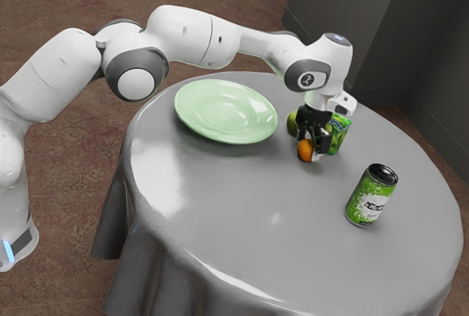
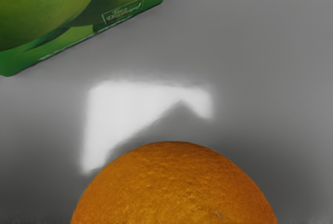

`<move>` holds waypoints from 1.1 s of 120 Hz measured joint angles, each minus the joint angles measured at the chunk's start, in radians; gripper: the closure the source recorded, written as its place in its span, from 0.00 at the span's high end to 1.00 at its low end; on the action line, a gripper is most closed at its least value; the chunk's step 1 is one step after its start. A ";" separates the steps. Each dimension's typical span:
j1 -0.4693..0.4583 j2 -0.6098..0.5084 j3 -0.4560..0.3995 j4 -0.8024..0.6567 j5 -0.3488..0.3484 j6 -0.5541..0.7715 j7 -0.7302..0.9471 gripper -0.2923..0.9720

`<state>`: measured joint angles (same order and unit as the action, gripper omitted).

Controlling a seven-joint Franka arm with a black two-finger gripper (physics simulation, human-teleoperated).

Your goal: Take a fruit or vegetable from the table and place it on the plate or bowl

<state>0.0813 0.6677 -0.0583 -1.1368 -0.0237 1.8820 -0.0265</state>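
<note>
Arm: it is reaching in from the exterior view's left, and its hand is hanging over the far part of the table (image 1: 242, 213).
Jaws: they are standing down at the orange (image 1: 303, 152); we cannot tell whether they are clenching it or standing released.
Orange: it is sitting between the plate (image 1: 220, 107) and the green juice carton (image 1: 339, 131), just beside the carton. In the wrist view we are seeing it just under the hand.
Plate: pale green, it is lying near the table's far edge.
Carton: it is standing just behind the hand.
Can (image 1: 370, 196): green, it is standing toward the table's edge at the exterior view's right, well apart from the carton.
</note>
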 joint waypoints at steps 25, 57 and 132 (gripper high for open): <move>0.002 0.009 0.000 0.000 -0.009 0.003 -0.004 0.66; 0.002 0.024 0.000 0.001 -0.023 0.007 -0.011 0.47; 0.150 -0.207 0.172 -0.019 -0.025 -0.269 -0.009 0.46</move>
<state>0.2311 0.4606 0.1134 -1.1562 -0.0488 1.6131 -0.0358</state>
